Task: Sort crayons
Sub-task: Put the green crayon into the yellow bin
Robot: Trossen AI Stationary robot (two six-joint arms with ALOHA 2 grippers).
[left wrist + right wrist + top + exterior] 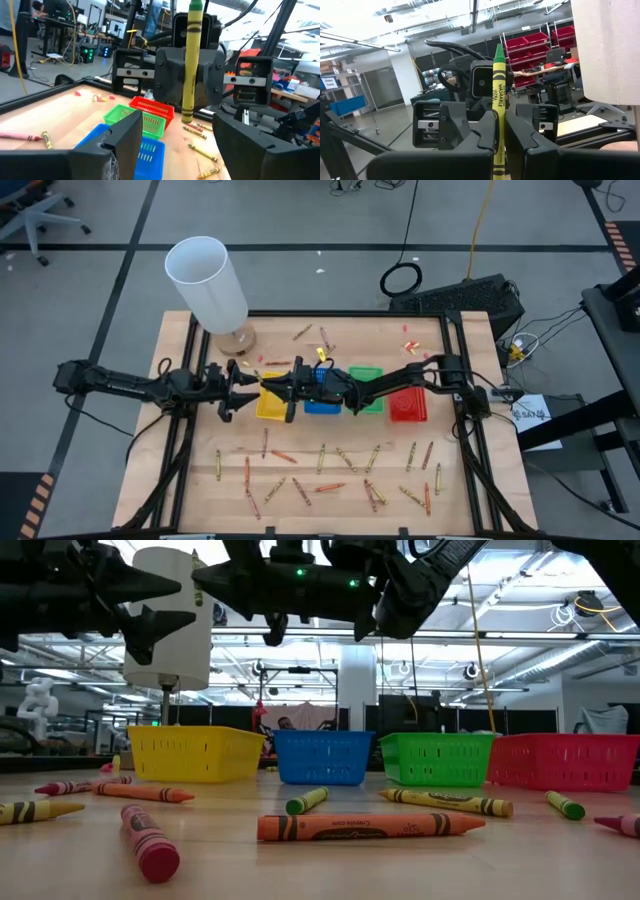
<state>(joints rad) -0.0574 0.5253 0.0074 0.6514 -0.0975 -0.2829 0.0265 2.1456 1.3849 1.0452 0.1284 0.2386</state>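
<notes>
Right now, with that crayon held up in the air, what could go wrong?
The right end effector pinches the yellow-green crayon upright, high above the trays. The left end effector stands open just in front, so they might bump. If the crayon slips, it may drop into the yellow tray or just past it. Crayons on the table could roll if it lands there.

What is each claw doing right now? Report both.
Left claw: open, empty.
Right claw: shut on the yellow-green wax crayon, upright.
</notes>
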